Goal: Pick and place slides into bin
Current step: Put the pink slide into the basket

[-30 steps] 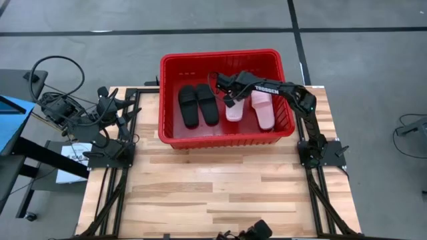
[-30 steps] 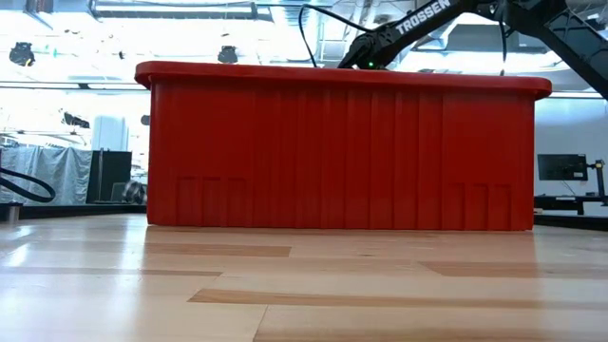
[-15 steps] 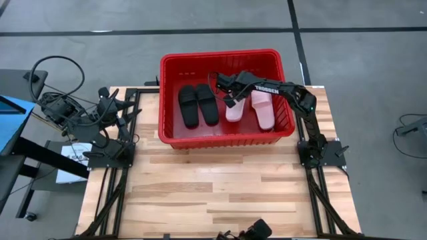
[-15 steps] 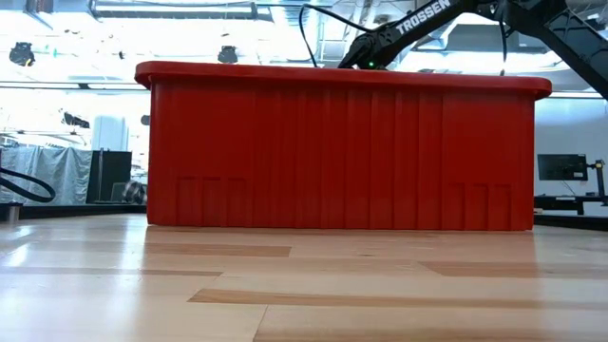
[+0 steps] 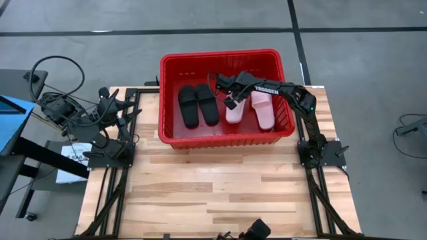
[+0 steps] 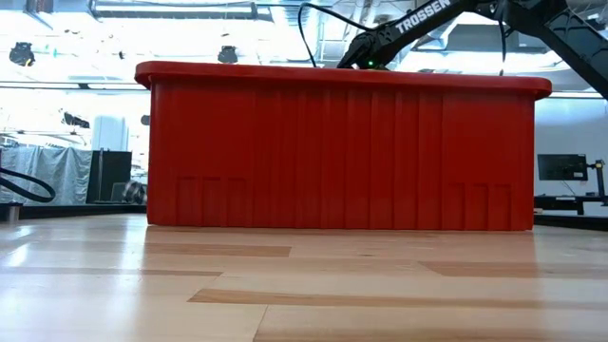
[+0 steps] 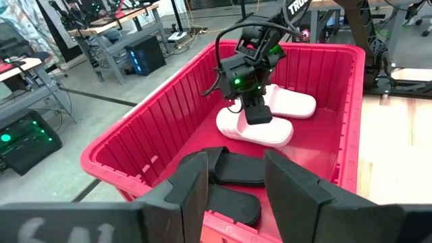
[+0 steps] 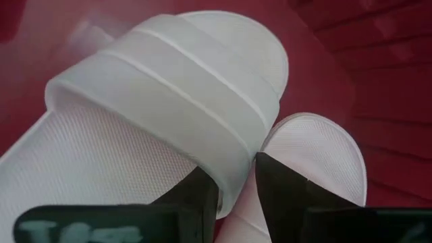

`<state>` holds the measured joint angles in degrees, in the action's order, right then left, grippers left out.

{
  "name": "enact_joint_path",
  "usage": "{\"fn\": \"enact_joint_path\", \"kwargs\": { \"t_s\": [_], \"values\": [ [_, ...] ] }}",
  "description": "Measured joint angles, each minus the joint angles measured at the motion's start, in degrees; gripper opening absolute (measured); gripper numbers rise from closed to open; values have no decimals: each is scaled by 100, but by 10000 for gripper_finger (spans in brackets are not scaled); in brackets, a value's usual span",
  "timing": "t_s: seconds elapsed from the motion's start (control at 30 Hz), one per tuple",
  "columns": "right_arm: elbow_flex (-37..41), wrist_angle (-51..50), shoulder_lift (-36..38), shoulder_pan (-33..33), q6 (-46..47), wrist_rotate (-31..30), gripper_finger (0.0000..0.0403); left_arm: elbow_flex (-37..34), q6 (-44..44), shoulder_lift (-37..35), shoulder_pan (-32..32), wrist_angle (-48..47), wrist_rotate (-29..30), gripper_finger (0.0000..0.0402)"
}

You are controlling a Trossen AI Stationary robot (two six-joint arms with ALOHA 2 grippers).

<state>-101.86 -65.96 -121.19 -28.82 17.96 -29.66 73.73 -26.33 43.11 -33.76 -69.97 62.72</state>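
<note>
White "TROSSEN" lettering along the right arm (image 5: 270,87), above the bin (image 5: 175,137).

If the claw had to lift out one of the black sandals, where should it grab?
Probably the wide strap of a black sandal, coming straight down from above. Both lie sole-down, side by side on the bin floor, so the arched strap is the raised part a claw could pinch. The bin's tall walls block any sideways approach.
</note>
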Motion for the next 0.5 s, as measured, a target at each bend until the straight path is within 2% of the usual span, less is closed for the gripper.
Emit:
{"fn": "enact_joint_path", "kwargs": {
  "t_s": [0.5],
  "values": [
    [-2, -249, 0, -17, -141, 259, 89, 0, 0, 1, 1, 0, -2, 135]
  ]
}}
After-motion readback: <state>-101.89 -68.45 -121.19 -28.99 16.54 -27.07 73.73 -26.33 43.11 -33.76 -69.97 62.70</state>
